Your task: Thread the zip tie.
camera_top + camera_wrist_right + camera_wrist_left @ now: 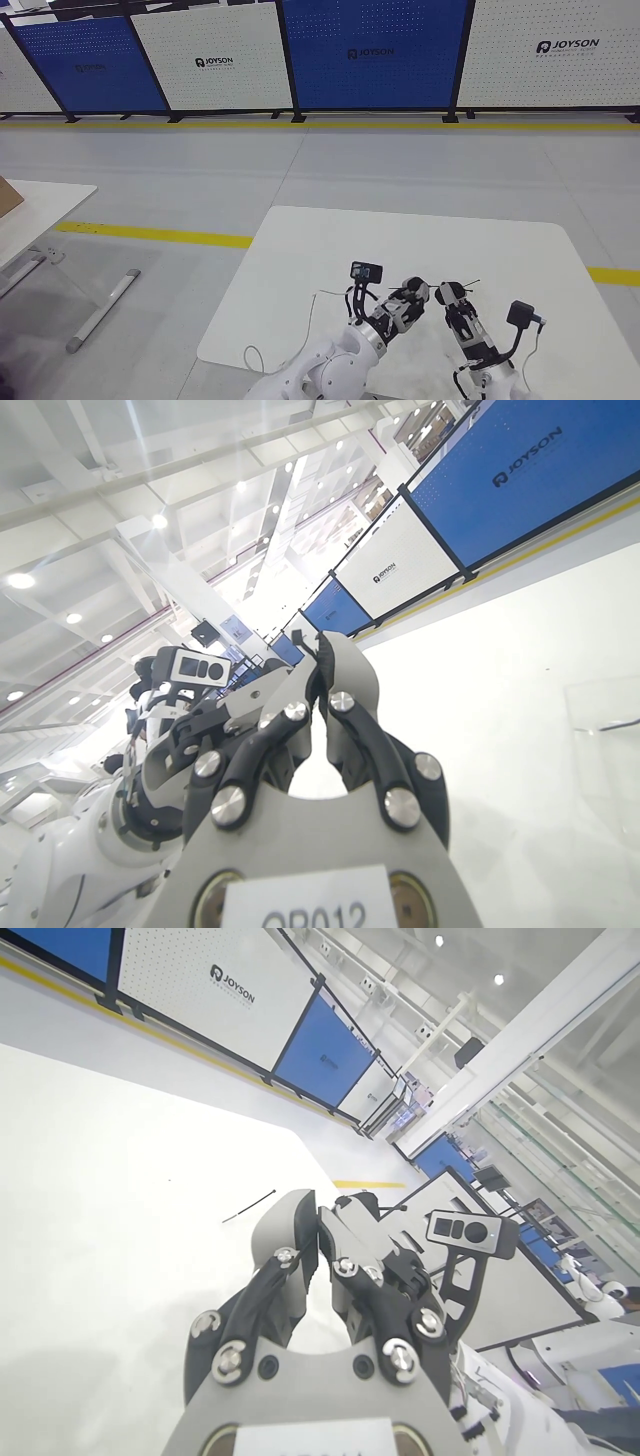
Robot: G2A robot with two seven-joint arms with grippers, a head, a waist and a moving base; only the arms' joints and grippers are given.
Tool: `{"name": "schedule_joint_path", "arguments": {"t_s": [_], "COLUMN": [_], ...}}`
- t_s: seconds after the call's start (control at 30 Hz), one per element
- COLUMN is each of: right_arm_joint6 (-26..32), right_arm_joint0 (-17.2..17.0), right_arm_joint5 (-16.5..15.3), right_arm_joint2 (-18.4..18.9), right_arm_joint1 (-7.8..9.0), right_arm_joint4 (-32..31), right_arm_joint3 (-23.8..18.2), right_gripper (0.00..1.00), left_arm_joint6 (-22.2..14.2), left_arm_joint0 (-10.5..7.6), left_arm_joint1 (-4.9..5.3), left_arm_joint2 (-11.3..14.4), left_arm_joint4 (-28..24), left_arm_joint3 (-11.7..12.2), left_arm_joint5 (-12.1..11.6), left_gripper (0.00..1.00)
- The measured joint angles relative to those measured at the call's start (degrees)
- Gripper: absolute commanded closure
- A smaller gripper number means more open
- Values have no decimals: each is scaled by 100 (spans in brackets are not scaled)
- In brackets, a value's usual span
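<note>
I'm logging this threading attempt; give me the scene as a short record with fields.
left gripper: jaws shut on a thin black strap
right gripper: jaws shut on a zip tie, head sticking past the tips
arms: grippers close together above the white table
second black tie: beyond the left gripper; lying or held, unclear
threaded: cannot tell

You had the left gripper [318,1215] with its fingers [280,1233] pressed together on a thin black zip tie [300,1255], its strap crossing the narrow gap between them. A second zip tie [248,1206] lay flat on the white surface [100,1178] just beyond the gripper, not touching it.
</note>
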Motion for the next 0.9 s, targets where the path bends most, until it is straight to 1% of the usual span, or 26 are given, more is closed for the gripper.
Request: {"name": "schedule_joint_path", "arguments": {"t_s": [0.33, 0.37, 0.4, 0.43, 0.47, 0.5, 0.53, 0.9], "right_arm_joint6": [-2, -2, -4, -7, -9, -10, -8, 32], "right_arm_joint0": [0, 0, 0, 0, -1, -1, -2, 17], "right_arm_joint5": [0, 0, 0, 0, 0, 0, 0, 0], "right_arm_joint2": [-30, -30, -30, -30, -28, -26, -25, -46], "right_arm_joint1": [10, 11, 11, 12, 13, 13, 14, 14], "right_arm_joint4": [-59, -61, -61, -61, -63, -65, -67, -92], "right_arm_joint3": [-19, -18, -16, -15, -13, -11, -9, -9], "right_gripper": [100, 100, 100, 100, 100, 100, 100, 100], "left_arm_joint6": [-62, -58, -55, -54, -54, -56, -60, -113], "left_arm_joint0": [57, 58, 58, 58, 58, 58, 57, 62], "left_arm_joint1": [-2, -5, -8, -11, -14, -16, -18, -32], "left_arm_joint2": [-11, -13, -13, -13, -13, -12, -12, -11], "left_arm_joint4": [170, 178, 182, 187, 195, 202, 210, 325], "left_arm_joint3": [-43, -47, -50, -52, -53, -54, -55, -76], "left_arm_joint5": [6, 20, 31, 41, 50, 54, 56, -11], "left_gripper": [100, 95, 86, 81, 82, 96, 100, 100]}}
